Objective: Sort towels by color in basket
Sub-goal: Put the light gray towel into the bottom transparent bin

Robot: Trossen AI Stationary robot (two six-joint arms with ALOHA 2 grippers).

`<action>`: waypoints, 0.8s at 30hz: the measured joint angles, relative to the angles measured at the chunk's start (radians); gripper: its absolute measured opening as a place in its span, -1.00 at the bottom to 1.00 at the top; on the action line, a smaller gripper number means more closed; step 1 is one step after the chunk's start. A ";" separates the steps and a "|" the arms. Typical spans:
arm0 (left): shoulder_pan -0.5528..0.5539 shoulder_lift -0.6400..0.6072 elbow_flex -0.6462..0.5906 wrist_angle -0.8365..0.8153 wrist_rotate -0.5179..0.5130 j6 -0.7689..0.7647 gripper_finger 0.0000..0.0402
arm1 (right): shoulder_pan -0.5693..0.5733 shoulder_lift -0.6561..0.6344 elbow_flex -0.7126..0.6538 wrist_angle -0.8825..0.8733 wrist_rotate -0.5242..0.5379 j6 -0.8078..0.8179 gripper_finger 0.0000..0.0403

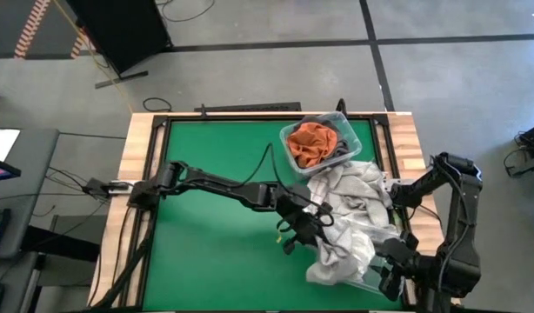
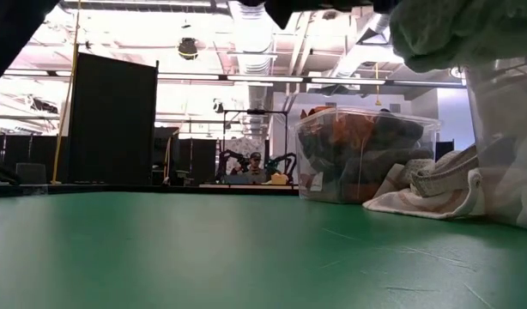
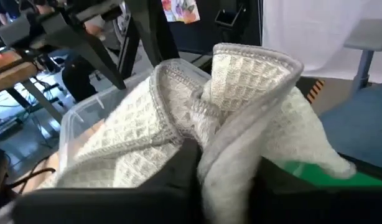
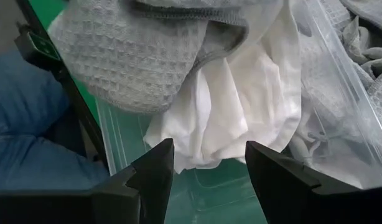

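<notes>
A pale grey waffle-weave towel (image 3: 241, 93) lies on top of a heap of grey and white towels (image 1: 350, 204) at the table's right. The heap spills over a clear basket (image 1: 376, 261) near the front right corner. My left gripper (image 1: 306, 224) reaches in from the left and is shut on this towel. A second clear basket (image 1: 315, 143) at the far right holds a rust orange towel (image 1: 306, 143) and a dark grey one (image 1: 341, 143). My right gripper (image 4: 206, 171) hangs open above a white towel (image 4: 234, 112) in the near basket. My left gripper pinches a raised fold of the waffle-weave towel (image 3: 225, 155) between its two fingers (image 3: 178, 171), so more than one layer is caught. The fingers come nearly level from the table's left. The rest of the towel drapes over the heap and the basket's rim (image 3: 79, 115).
The left and middle of the green table (image 1: 215, 252) are bare. Wooden rails (image 1: 132, 165) border the table. In the low view the far basket (image 2: 362, 154) stands beside towels lying on the table (image 2: 435, 184).
</notes>
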 joint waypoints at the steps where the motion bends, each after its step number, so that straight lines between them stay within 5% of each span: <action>1: 0.000 0.001 0.001 -0.006 0.000 0.001 -0.52 | 0.000 0.000 0.000 -0.001 0.000 -0.001 0.17; 4: 0.000 -0.002 -0.003 -0.007 0.002 0.002 -0.25 | 0.000 0.000 0.000 0.004 0.032 -0.024 0.17; 11: -0.001 -0.002 -0.002 -0.029 0.002 -0.011 0.22 | -0.033 0.000 0.000 0.092 0.291 -0.259 0.17; 24: -0.006 -0.002 -0.002 -0.067 0.002 -0.004 0.29 | -0.243 0.000 -0.030 0.340 0.294 -0.798 0.22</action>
